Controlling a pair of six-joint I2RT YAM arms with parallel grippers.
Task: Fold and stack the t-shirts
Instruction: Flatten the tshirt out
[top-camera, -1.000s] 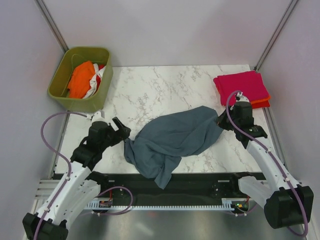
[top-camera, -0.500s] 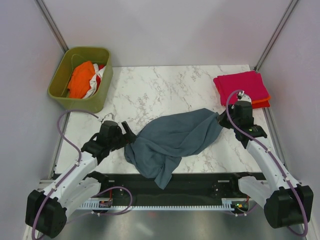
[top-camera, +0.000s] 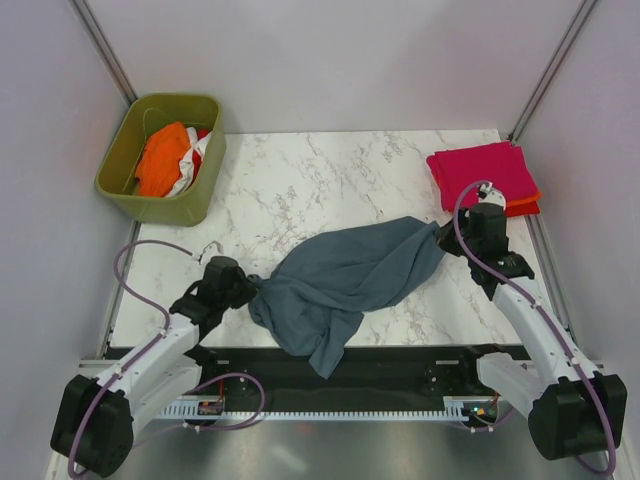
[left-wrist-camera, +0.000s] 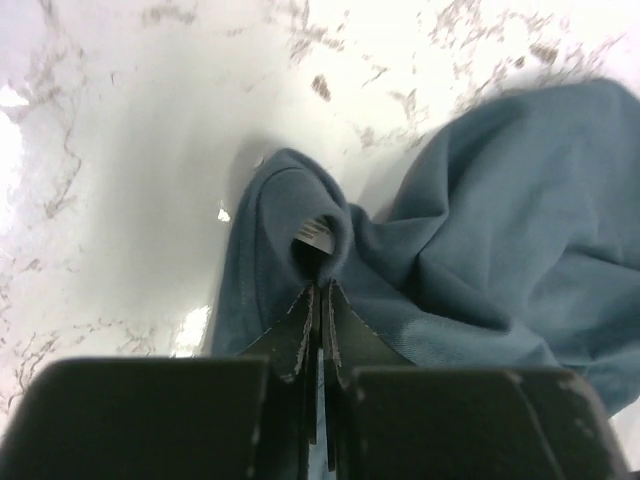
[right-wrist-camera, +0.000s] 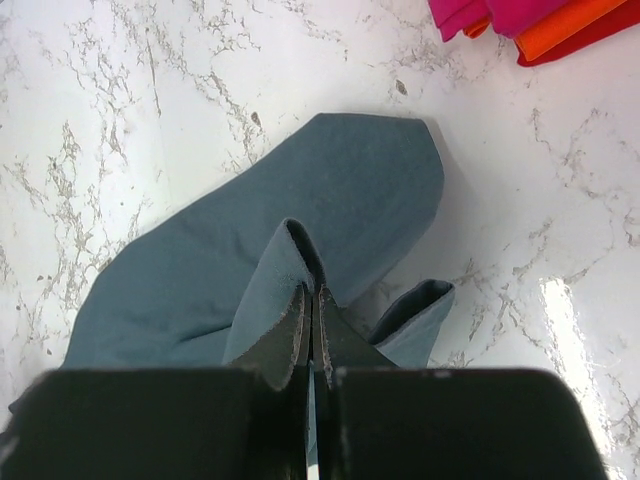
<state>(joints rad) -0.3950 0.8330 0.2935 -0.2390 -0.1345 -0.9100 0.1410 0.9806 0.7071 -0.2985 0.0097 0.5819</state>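
A slate blue-grey t-shirt (top-camera: 345, 278) lies crumpled across the middle of the marble table. My left gripper (top-camera: 250, 290) is shut on its left edge; in the left wrist view the jaws (left-wrist-camera: 320, 292) pinch a fold of the blue-grey t-shirt (left-wrist-camera: 480, 240). My right gripper (top-camera: 445, 240) is shut on the shirt's right end, and its jaws (right-wrist-camera: 312, 292) clamp a raised fold of the blue-grey cloth (right-wrist-camera: 300, 210). A folded magenta-pink t-shirt (top-camera: 485, 170) lies on an orange-red one (top-camera: 520, 208) at the back right.
An olive-green bin (top-camera: 160, 158) at the back left holds an orange shirt (top-camera: 160, 160) and a white and red one (top-camera: 197, 150). The folded stack's corner (right-wrist-camera: 530, 25) shows at the top right of the right wrist view. A black strip (top-camera: 400, 365) borders the table's near edge.
My left arm has swung right and down to the shirt's left edge, and its gripper has closed on the cloth. The right gripper has kept its grip in place.
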